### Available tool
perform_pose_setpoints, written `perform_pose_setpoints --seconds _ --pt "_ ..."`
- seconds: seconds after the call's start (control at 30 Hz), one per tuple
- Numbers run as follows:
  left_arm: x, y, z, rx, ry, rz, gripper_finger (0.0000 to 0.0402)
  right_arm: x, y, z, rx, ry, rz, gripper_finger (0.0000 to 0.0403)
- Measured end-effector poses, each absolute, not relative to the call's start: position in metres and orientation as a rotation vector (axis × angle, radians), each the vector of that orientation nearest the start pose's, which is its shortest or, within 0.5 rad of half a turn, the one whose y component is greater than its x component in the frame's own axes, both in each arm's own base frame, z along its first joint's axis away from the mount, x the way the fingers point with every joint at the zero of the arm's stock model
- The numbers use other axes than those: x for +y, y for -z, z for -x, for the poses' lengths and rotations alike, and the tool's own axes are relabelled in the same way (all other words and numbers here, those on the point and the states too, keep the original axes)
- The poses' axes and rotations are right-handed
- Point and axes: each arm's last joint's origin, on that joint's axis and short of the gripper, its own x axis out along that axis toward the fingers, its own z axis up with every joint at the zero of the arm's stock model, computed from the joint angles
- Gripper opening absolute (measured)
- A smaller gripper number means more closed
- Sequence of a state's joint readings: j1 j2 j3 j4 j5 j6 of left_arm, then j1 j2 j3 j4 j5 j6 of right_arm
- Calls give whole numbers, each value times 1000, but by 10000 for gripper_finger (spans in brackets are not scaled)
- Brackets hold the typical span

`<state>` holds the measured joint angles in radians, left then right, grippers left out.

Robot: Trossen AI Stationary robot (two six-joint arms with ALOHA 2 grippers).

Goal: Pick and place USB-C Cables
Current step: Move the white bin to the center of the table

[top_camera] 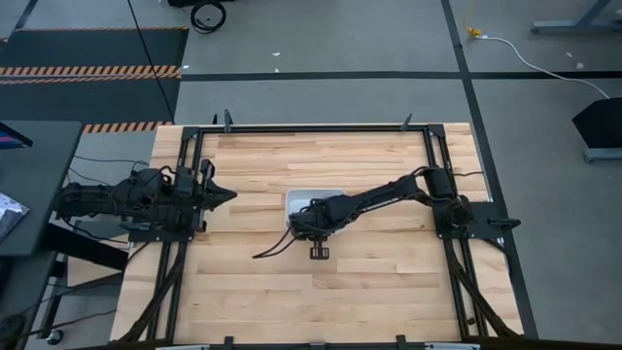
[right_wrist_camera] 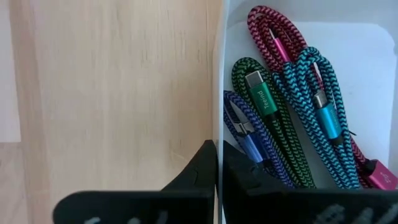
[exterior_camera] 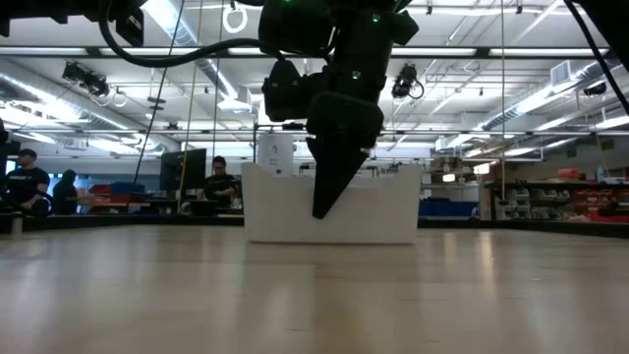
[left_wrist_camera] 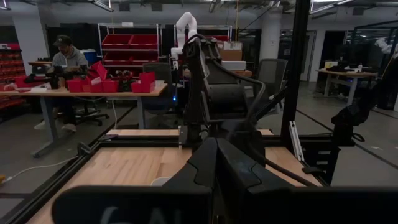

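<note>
A white tray [top_camera: 296, 197] stands mid-table. In the right wrist view, several braided USB-C cables lie folded in the tray [right_wrist_camera: 373, 74]: maroon red [right_wrist_camera: 273, 37], green [right_wrist_camera: 277, 134], teal [right_wrist_camera: 311, 87] and dark purple [right_wrist_camera: 239, 127]. My right gripper [right_wrist_camera: 217, 149] is shut on the tray's near wall. It points steeply down astride the tray's near wall [exterior_camera: 383, 211], and its tip [exterior_camera: 321, 208] sits below the rim. My left gripper [top_camera: 231, 194] waits shut at the table's left, clear of everything. My right gripper stands with one finger on each side of the tray's near wall [right_wrist_camera: 219, 93], coming from above.
A thin dark cable of my right arm hangs over the table near the tray's near left corner, and a small dark part of my right gripper shows just in front of the tray. Bare wood [top_camera: 321, 301] lies toward the near edge. People sit at benches beyond the table.
</note>
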<state>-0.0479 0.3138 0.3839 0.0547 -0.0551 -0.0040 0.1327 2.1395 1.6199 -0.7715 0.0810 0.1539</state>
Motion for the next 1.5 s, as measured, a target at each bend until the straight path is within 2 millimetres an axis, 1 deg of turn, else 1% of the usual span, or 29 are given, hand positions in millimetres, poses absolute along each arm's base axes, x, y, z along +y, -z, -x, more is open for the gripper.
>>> perform_pose_setpoints --seconds 0.2,0.5,0.6,0.7,0.87,0.97,1.1,1.5 --pt "-3 -274 -105 -125 -7 11 16 48 -164 -428 1282 74 1 10" --pt "-3 -274 -105 -125 -7 11 16 47 -163 -428 1282 76 9 13" --pt "-3 -274 -105 -124 -7 11 16 47 -162 -428 1285 80 12 28" --pt "-3 -274 -105 -124 -7 11 16 46 -157 -427 1306 79 9 56" --pt "-3 -274 -105 -124 -7 12 16 47 -161 -428 1289 79 -8 108" --pt "-3 -274 -105 -123 -7 11 16 47 -161 -429 1285 79 -8 127" --pt "-3 -274 -105 -121 -7 12 16 47 -161 -429 1285 81 -12 137" --pt "-3 -273 -105 -119 -7 12 16 47 -162 -429 1277 123 -71 137"
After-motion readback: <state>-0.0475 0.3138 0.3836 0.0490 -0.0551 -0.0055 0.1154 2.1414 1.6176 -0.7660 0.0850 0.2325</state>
